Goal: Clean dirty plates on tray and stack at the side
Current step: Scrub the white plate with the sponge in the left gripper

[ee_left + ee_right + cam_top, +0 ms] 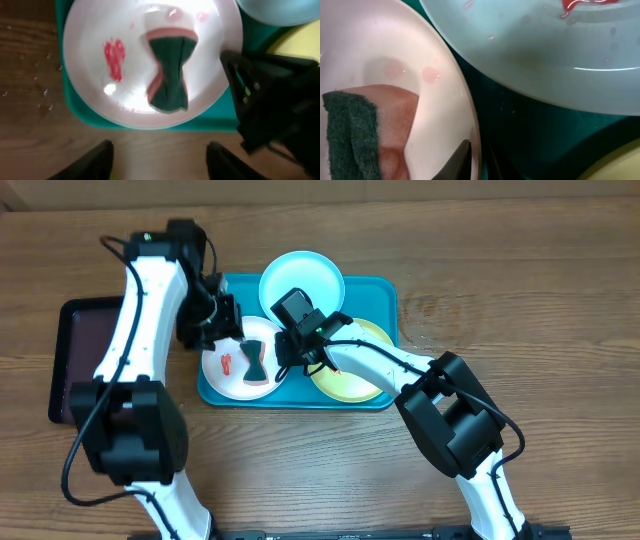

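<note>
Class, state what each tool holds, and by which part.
Left tool open, empty. Right tool straddles the white plate at its rim; whether it grips cannot be told.

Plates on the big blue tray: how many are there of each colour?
White plate: 1
Light blue plate: 1
Yellow-green plate: 1
Total: 3

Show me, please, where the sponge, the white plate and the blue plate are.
sponge (170, 70): left wrist view, on its green face.
white plate (210, 70): left wrist view, on its bare right side.
blue plate (302, 275): overhead view, on its centre.
</note>
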### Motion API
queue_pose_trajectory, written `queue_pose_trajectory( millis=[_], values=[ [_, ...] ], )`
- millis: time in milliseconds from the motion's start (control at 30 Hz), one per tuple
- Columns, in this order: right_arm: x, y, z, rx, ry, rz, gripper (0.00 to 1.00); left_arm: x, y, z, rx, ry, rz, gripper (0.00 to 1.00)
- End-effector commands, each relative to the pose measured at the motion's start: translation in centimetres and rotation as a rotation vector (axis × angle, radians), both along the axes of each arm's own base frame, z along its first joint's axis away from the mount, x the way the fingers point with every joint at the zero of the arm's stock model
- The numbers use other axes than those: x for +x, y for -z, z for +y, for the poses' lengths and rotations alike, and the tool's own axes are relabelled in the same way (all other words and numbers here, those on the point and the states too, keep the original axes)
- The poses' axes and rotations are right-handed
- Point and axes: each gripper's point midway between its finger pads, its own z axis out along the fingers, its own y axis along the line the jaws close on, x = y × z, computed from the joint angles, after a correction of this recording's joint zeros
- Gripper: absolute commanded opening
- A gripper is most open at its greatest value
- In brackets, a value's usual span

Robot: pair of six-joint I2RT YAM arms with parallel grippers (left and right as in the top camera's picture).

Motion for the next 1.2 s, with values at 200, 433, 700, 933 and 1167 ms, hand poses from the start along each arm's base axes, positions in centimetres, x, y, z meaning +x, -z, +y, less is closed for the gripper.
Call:
queue_pose_trajectory(
  millis=[200, 433, 700, 933, 1167],
  values=[
    [0.6, -0.4, 0.4, 0.002, 0.002, -0.022, 0.15, -0.6, 7.0, -0.9, -0.040, -0.086, 0.013, 0.76],
    [0.7, -0.4, 0.4, 0.005, 0.002, -0.025, 0.16, 1.1, 7.1, -0.9, -0.037, -0.080, -0.054, 0.50],
    [0.8, -0.5, 0.4, 0.008, 0.004, -0.028, 0.16, 0.3, 8.1, -2.5, -0.071, -0.050, -0.040, 0.44],
    [0.7, -0.4, 0.3, 0.004, 0.004, -0.024, 0.19, -0.1, 9.6, -3.4, -0.045, -0.013, -0.052, 0.49],
    [0.6, -0.3, 0.2, 0.000, 0.004, -0.020, 0.19, 0.2, 10.0, -2.1, 0.027, -0.017, -0.067, 0.18]
  ],
)
